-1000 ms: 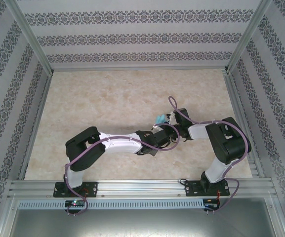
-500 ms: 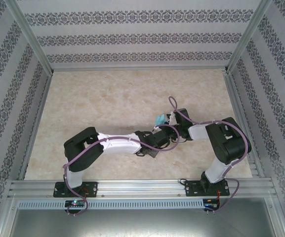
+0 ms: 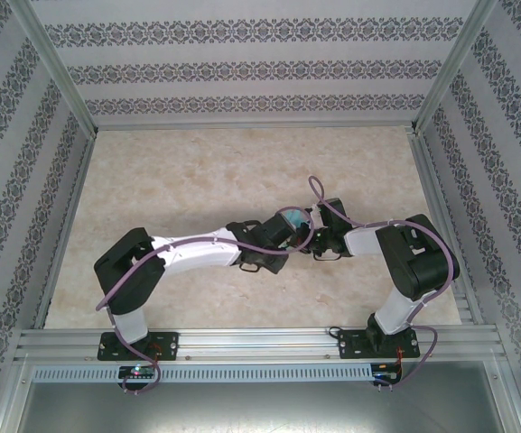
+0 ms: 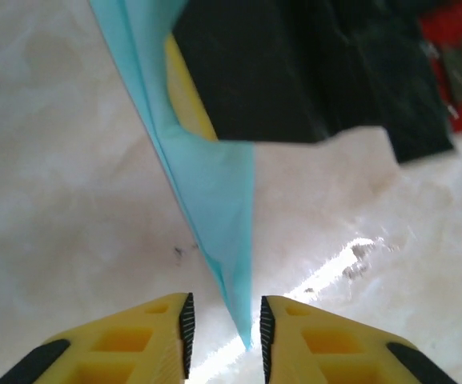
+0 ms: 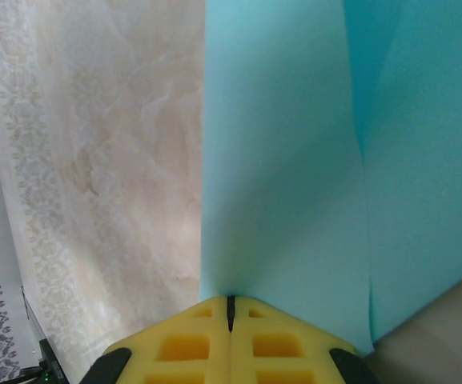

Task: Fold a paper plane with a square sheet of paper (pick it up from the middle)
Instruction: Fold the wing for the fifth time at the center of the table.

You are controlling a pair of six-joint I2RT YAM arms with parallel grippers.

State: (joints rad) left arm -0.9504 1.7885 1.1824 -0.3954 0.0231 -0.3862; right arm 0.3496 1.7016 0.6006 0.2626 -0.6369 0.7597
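At mid-frame, the left pincer (image 4: 224, 320) stands spread around the tip of the paper (image 4: 218, 200); the right pincer (image 5: 231, 308) pinches it, part-folded, more folds to go.

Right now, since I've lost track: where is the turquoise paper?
Top view: the turquoise paper hangs over the table, just right of centre, pinched in the shut right end effector, its tip inside the open left end effector.

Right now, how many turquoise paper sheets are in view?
1. The folded turquoise paper sheet is clamped in the shut right gripper, its pointed tip between the jaws of the open left gripper. Another could be hidden under the arms.
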